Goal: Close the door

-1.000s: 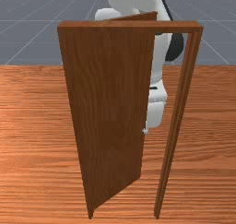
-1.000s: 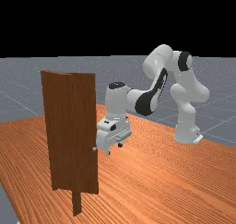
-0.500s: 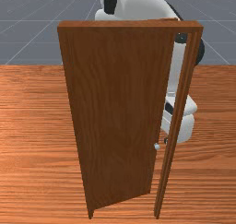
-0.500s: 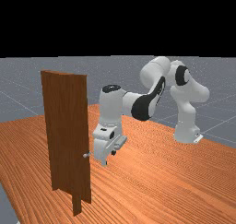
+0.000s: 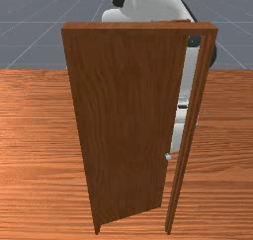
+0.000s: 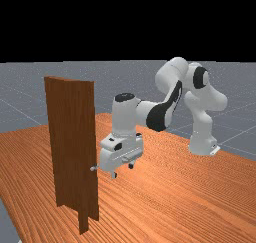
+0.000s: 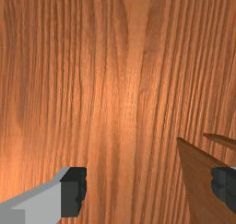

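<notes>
Door of brown wood (image 5: 123,125) looks mostly closed, gap left at slim brown wooden frame (image 5: 190,125), white two-finger gripper (image 6: 122,170) spread wide, final push needed

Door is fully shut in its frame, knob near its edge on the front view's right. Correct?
Not shut: the door is ajar. The front view shows the arm through the gap between it and the frame. Knob is where you say.

The door (image 5: 123,120) looks matt grained wood, the table (image 5: 39,160) glossier streaked wood, the arm (image 6: 124,118) smooth plastic.
</notes>
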Available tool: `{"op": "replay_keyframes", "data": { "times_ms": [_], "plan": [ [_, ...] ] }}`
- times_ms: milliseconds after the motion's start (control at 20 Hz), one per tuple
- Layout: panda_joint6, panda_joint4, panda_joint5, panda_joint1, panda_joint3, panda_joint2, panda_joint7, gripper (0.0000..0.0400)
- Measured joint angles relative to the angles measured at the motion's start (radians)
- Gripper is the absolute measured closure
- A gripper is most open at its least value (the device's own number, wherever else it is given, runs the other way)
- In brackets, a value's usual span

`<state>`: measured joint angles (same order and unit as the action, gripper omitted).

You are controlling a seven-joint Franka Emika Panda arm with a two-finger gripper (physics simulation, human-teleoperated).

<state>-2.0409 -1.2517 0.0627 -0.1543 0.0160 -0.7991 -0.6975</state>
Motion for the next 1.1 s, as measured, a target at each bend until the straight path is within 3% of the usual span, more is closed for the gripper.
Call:
{"op": "replay_keyframes", "data": {
  "times_ms": [50, 150, 400, 450, 500, 550, 700, 900, 1000, 1050, 1100],
  "plan": [
    [-0.058, -0.151, -0.013, -0.016, -0.016, 0.088, 0.107, 0.0000],
    [-0.072, -0.186, -0.041, 0.018, -0.037, 0.114, 0.144, 0.0000],
    [-0.096, -0.210, -0.030, 0.181, -0.036, 0.129, -0.191, 0.0000],
    [-0.094, -0.195, 0.020, 0.179, -0.046, 0.120, -0.250, 0.0000],
    [-0.082, -0.156, -0.005, 0.212, -0.009, 0.098, -0.367, 0.0000],
    [-0.090, -0.163, 0.012, 0.223, 0.015, 0.100, -0.475, 0.0000],
    [-0.095, -0.165, 0.047, 0.180, 0.061, 0.098, -0.566, 0.0000],
    [-0.059, -0.109, 0.043, 0.056, 0.050, 0.069, -0.311, 0.0000],
    [-0.050, -0.088, 0.050, 0.033, 0.059, 0.056, -0.309, 0.0000],
    [-0.042, -0.078, 0.041, 0.014, 0.048, 0.051, -0.232, 0.0000],
    [-0.025, -0.071, 0.000, -0.016, 0.001, 0.049, 0.023, 0.0000]
  ]
}}
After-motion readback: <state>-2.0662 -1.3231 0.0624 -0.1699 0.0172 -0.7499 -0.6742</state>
